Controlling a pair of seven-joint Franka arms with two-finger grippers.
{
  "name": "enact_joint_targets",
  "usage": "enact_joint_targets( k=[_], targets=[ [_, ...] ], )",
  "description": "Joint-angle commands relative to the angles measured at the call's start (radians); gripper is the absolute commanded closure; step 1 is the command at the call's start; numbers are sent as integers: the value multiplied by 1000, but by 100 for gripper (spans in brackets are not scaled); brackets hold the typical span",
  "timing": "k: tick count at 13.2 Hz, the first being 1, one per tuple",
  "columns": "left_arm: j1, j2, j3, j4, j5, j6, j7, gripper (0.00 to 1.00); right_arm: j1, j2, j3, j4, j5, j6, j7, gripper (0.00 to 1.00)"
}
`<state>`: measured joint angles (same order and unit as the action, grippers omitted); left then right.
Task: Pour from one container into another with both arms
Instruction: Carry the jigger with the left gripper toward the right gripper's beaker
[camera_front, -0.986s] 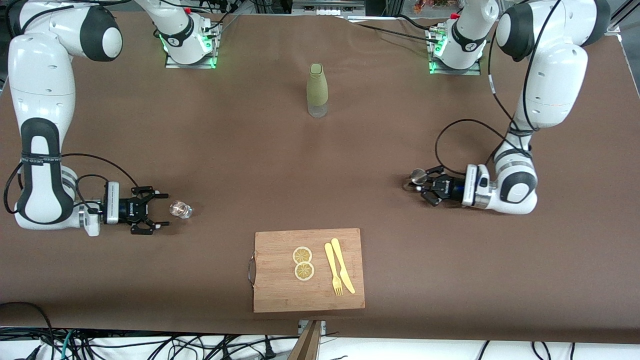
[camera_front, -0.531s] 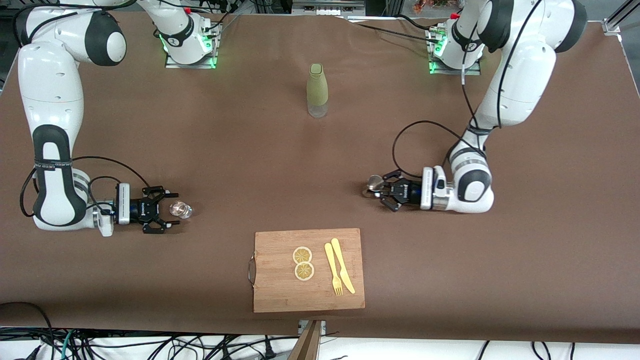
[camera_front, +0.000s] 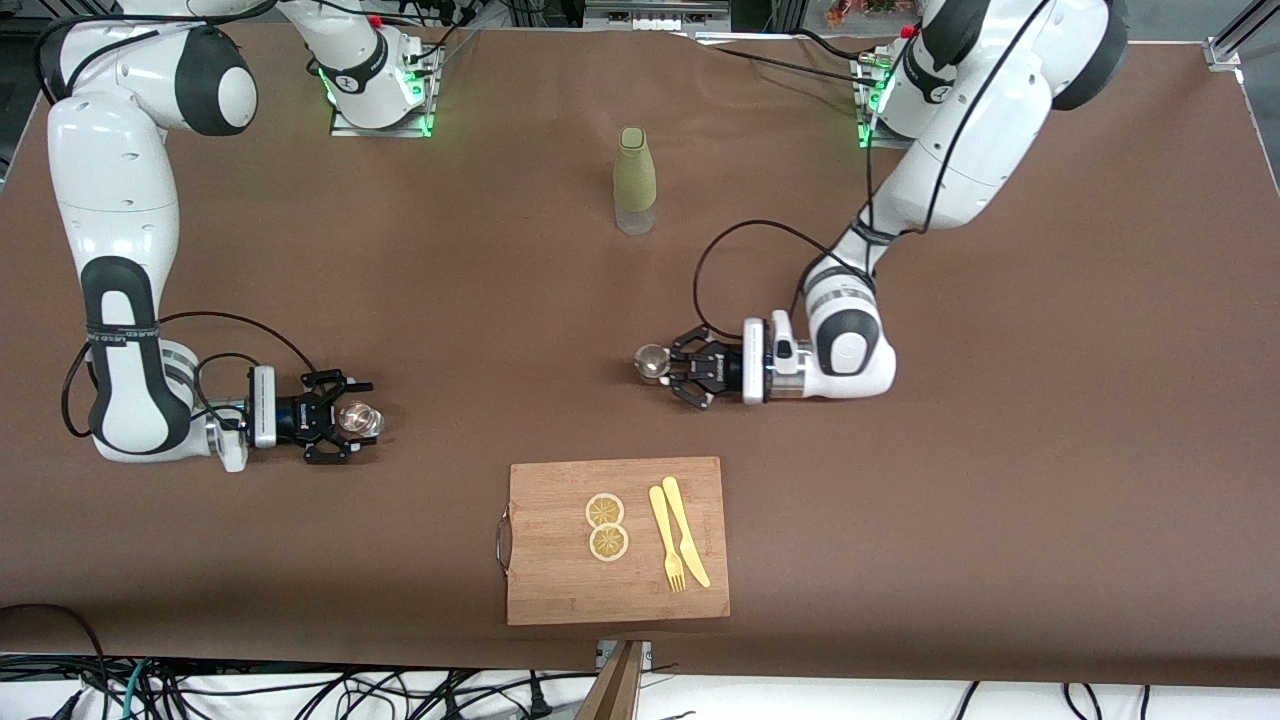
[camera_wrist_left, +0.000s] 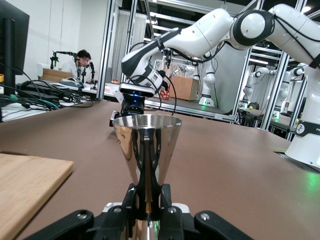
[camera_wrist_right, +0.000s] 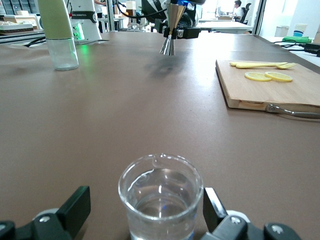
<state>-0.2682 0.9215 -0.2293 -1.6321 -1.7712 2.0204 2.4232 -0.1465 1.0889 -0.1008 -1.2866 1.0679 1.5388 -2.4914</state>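
A small clear glass (camera_front: 361, 419) holding some clear liquid stands on the brown table toward the right arm's end. My right gripper (camera_front: 347, 418) is open, low at the table, with one finger on each side of the glass (camera_wrist_right: 161, 195) and a gap showing between each finger (camera_wrist_right: 76, 204) and the glass. My left gripper (camera_front: 674, 368) is shut on the narrow waist of a steel jigger (camera_front: 652, 362), held upright a little above the table's middle. In the left wrist view the jigger's upper cone (camera_wrist_left: 146, 145) rises above the gripper (camera_wrist_left: 148, 202).
A bottle with a green sleeve (camera_front: 634, 180) stands near the bases, mid-table. A wooden cutting board (camera_front: 560, 590) lies near the front edge with two lemon slices (camera_front: 606, 527) and a yellow fork and knife (camera_front: 678, 545).
The left arm has carried the jigger from its own end toward the table's middle. The right gripper has slid forward until its fingers flank the glass.
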Motion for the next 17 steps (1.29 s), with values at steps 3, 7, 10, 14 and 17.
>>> enact_joint_targets(
  k=[3, 7, 10, 14, 17],
  targets=[
    [-81, 28, -2, 56, -88, 64, 40, 100, -13, 2, 23, -23, 35, -26, -27, 0],
    [-140, 74, -1, 149, -105, 148, 45, 100, -13, 2, 24, -28, 37, -36, -32, 1],
    [-147, 89, -1, 166, -103, 152, 56, 100, -13, 3, 24, -28, 37, -36, -38, 9],
    [-161, 129, 1, 193, -105, 159, 57, 100, -18, 3, 21, -28, 35, -46, -40, 15],
    [-164, 139, 2, 199, -106, 224, 54, 100, -19, 3, 18, -28, 35, -69, -40, 29]
  ],
)
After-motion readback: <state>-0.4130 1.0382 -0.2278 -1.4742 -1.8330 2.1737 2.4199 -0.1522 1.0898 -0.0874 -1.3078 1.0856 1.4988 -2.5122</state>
